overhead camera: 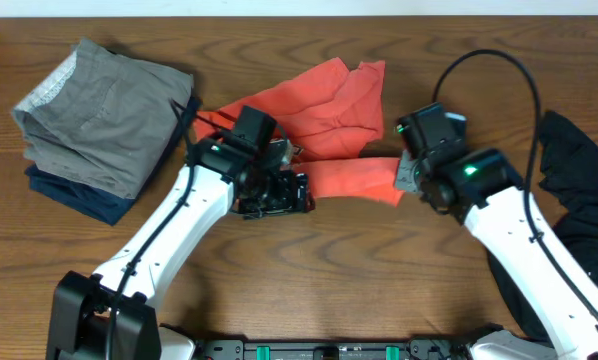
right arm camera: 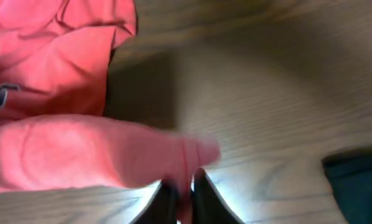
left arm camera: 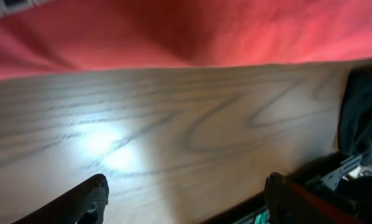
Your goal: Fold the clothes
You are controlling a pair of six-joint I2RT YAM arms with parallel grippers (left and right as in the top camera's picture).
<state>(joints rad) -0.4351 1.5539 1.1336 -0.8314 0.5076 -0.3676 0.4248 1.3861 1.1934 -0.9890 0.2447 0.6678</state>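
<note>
A red-orange garment (overhead camera: pixel 329 110) lies crumpled at the middle back of the table, with one strip (overhead camera: pixel 354 182) stretched toward the front. My right gripper (overhead camera: pixel 407 178) is shut on the right end of that strip; in the right wrist view the cloth (right arm camera: pixel 80 149) is pinched between the fingers (right arm camera: pixel 185 193). My left gripper (overhead camera: pixel 301 192) is open at the strip's left end. In the left wrist view its fingers (left arm camera: pixel 186 193) spread over bare wood, with the red cloth (left arm camera: pixel 186 31) just beyond them.
A folded stack of grey and navy clothes (overhead camera: pixel 104 120) sits at the back left. A black garment (overhead camera: pixel 579 200) lies at the right edge; it also shows in the right wrist view (right arm camera: pixel 357 180). Bare wood runs along the front.
</note>
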